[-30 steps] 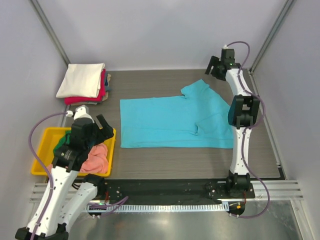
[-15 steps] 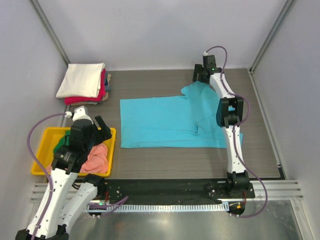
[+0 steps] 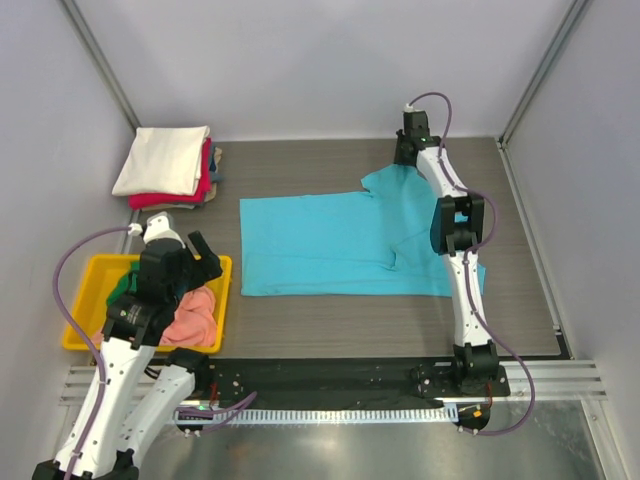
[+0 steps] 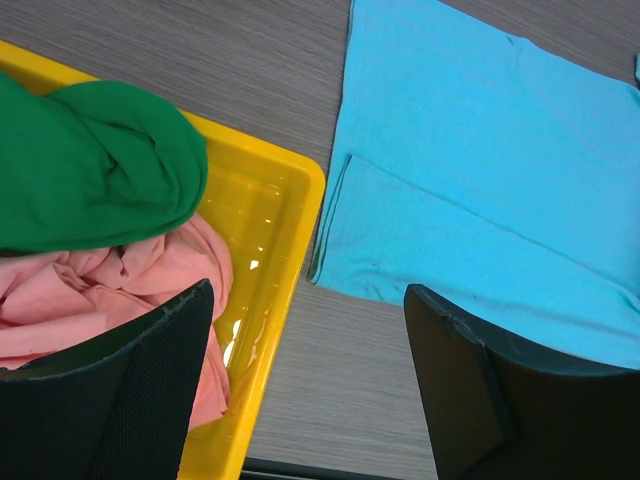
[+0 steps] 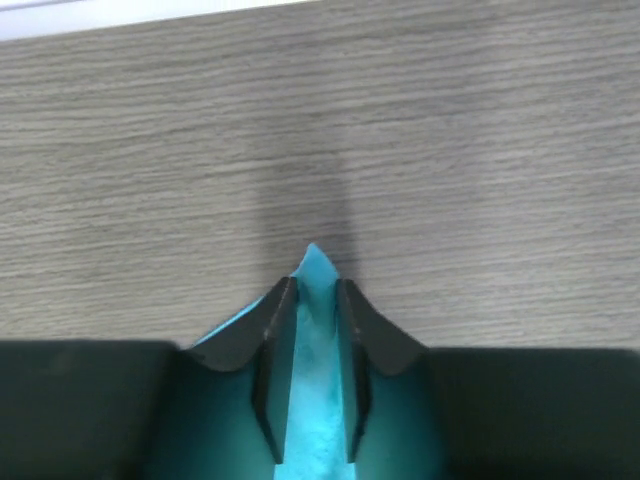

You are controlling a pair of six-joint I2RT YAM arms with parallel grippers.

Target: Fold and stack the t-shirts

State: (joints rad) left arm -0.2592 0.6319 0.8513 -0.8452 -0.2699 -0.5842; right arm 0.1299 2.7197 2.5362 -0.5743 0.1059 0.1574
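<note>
Pinching 1 turquoise tee (image 3: 340, 245) w/ R gripper (image 5: 315, 290); L gripper (image 4: 308, 295) agape over 2 tees (image 4: 100, 290) in tray (image 4: 295, 200).

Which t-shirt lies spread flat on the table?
The turquoise-blue t-shirt; the cream-white shirt tops a folded stack; the green shirt and salmon-pink shirt sit bunched in the yellow tray.

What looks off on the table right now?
Nothing is damaged or spilled. The turquoise t-shirt lies flat and unfolded, with the right gripper pinching its far tip. The green t-shirt and pink t-shirt sit crumpled in the yellow tray, not yet folded.
</note>
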